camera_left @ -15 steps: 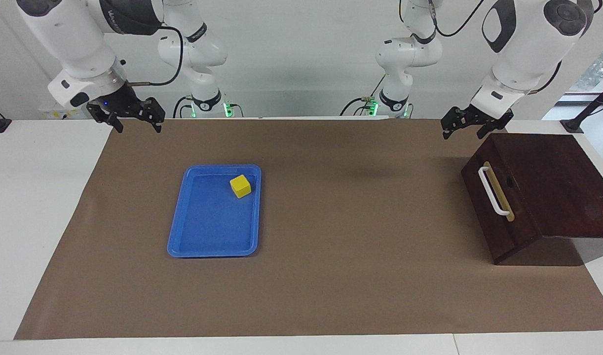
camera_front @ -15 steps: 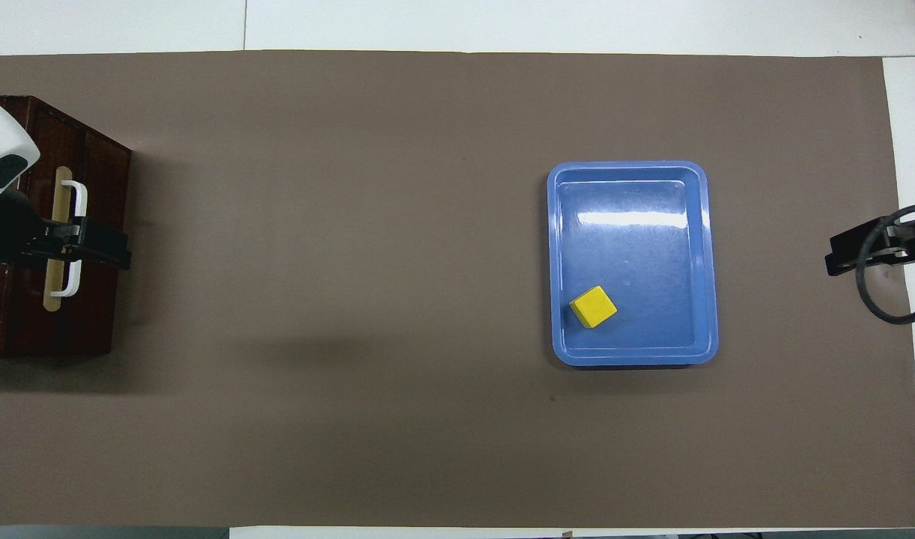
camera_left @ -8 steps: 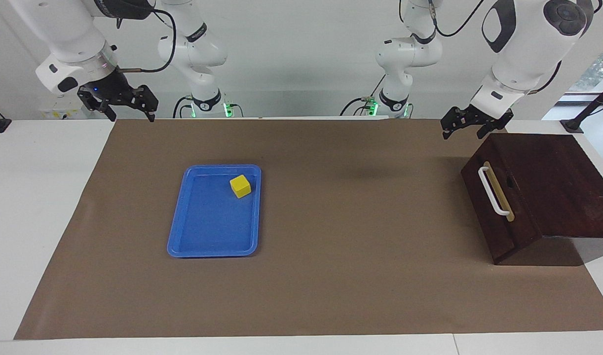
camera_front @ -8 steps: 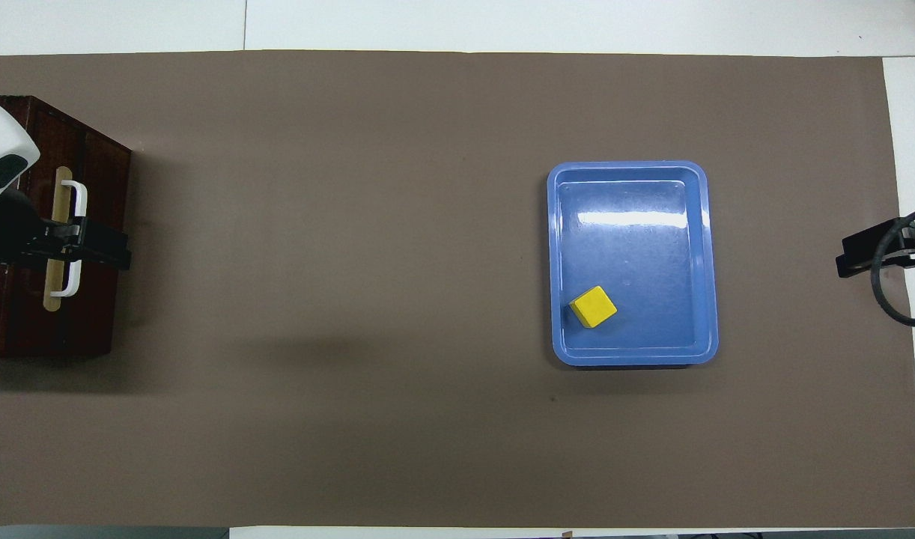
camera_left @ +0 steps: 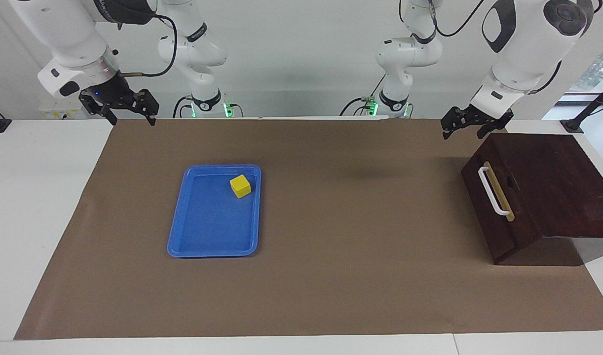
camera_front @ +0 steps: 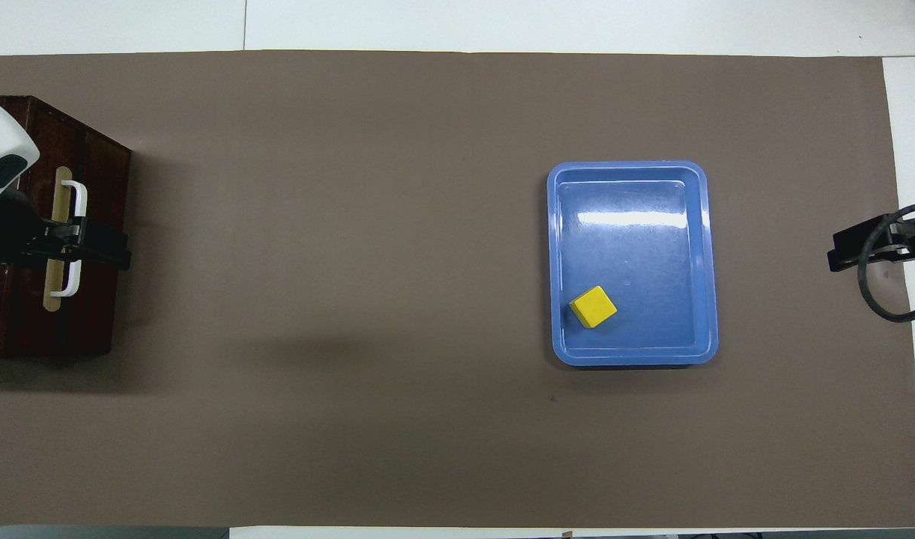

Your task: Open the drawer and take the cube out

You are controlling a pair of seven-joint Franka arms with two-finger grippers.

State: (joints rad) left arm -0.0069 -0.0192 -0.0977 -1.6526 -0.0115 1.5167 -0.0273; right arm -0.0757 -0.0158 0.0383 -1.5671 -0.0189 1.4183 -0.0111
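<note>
Cube: the cube (camera_left: 241, 186) lies in the blue tray (camera_left: 176, 231), in the tray's corner nearest the robots on the side toward the left arm's end, well apart from both sets of fingers and from the drawer (camera_left: 496, 199), which reads as shut.
Cube handling: it looks light, rigid and plain-faced, probably a little slick; two opposite flat sides would be the place to pinch it, with the fingers squared to its skewed faces (it sits turned against the tray's edges).
Drawer handling: stiff wood, likely to slide with some drag; the white bar handle (camera_left: 493, 192) is the obvious hold, fingers either side of the bar at mid-length.
Left gripper: the left gripper (camera_left: 471, 123) hangs open and empty, above the handle side of the dark wooden box (camera_left: 558, 182); the handle sits below its fingertips and clear of them.
Right gripper: the right gripper (camera_left: 125, 107) is open and empty, raised over the brown mat (camera_left: 331, 276) at its own end, the tray well away from its fingers.
Surface: matte brown mat on a white table (camera_left: 40, 207), flat, likely grippy.
Room: plain white wall (camera_left: 301, 54) at the arm bases.
</note>
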